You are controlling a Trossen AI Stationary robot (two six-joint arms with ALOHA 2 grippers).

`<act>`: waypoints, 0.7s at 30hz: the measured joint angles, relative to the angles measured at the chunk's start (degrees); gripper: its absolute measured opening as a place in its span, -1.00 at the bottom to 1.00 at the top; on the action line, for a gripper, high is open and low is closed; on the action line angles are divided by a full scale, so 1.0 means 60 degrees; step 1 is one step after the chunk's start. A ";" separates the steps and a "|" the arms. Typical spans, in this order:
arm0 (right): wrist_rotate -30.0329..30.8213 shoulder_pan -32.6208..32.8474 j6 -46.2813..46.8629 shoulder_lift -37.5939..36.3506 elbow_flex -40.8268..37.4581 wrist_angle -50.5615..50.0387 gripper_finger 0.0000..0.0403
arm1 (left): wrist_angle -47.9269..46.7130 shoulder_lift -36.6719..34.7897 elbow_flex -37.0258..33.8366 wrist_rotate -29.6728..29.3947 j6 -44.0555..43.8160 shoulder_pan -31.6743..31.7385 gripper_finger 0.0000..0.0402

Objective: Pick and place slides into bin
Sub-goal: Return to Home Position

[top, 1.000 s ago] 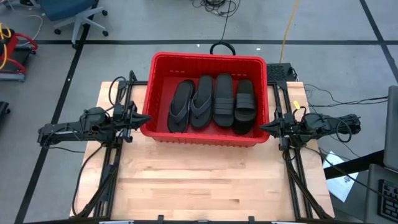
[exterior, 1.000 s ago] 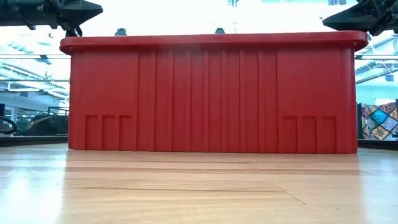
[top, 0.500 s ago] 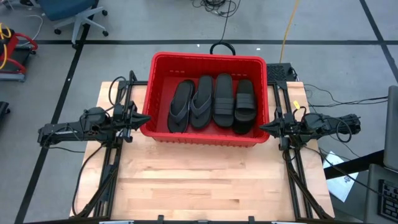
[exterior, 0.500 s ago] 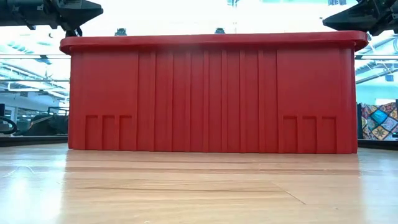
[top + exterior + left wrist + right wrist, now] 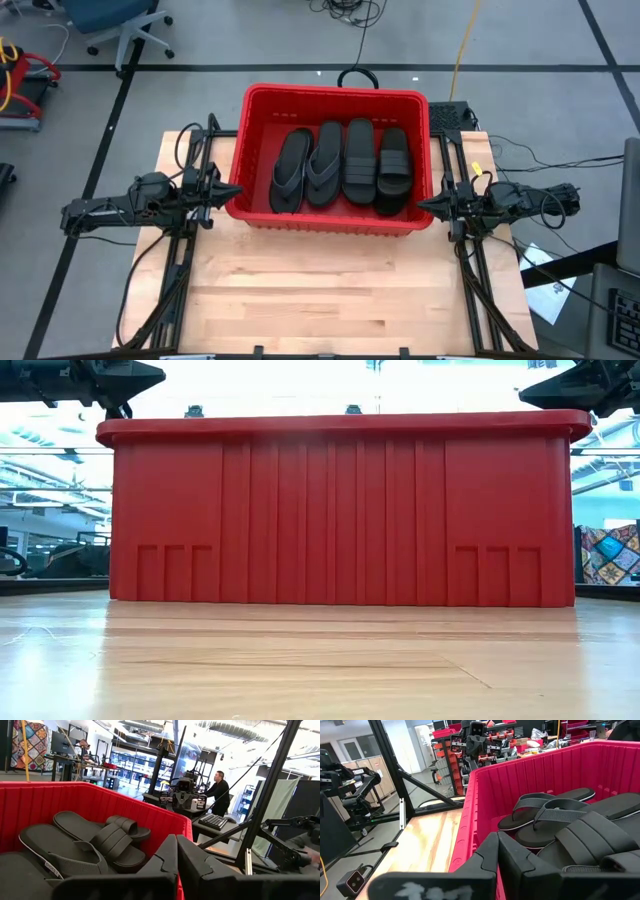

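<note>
High view: slides (image 5: 340,165) lie side by side inside bin (image 5: 338,90). Left gripper (image 5: 232,191) and right gripper (image 5: 425,205) sit just outside its ends, likely homing. Low view: bin wall hides slides. Wrist views: both grippers' fingers together, holding nothing.

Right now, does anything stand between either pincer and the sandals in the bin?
Only the end walls of the red plastic bin: left pincer and right pincer sit outside them, black rubber sandals inside, below the rim.
</note>
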 joint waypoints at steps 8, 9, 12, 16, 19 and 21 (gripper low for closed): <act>-0.0001 0.0003 0.0001 -0.0003 0.0000 0.0001 -1.00 | 0.0002 0.0000 0.0000 0.0000 0.0001 0.0002 -0.88; -0.0001 0.0003 -0.0002 -0.0003 0.0000 0.0001 -1.00 | -0.0001 0.0000 0.0000 0.0000 0.0001 0.0002 -0.87; -0.0001 0.0002 -0.0001 -0.0003 0.0000 -0.0003 -1.00 | 0.0000 0.0000 0.0000 0.0000 0.0001 0.0000 -0.86; 0.0000 0.0003 -0.0002 -0.0002 0.0000 -0.0002 -1.00 | 0.0002 0.0000 0.0000 0.0000 0.0001 0.0000 -0.89; 0.0001 0.0003 -0.0001 -0.0002 0.0000 -0.0003 -1.00 | 0.0002 0.0000 0.0000 0.0000 -0.0002 -0.0001 -0.93; -0.0001 0.0003 0.0001 -0.0003 0.0000 -0.0003 -1.00 | 0.0000 0.0000 0.0000 0.0000 0.0000 0.0002 -0.96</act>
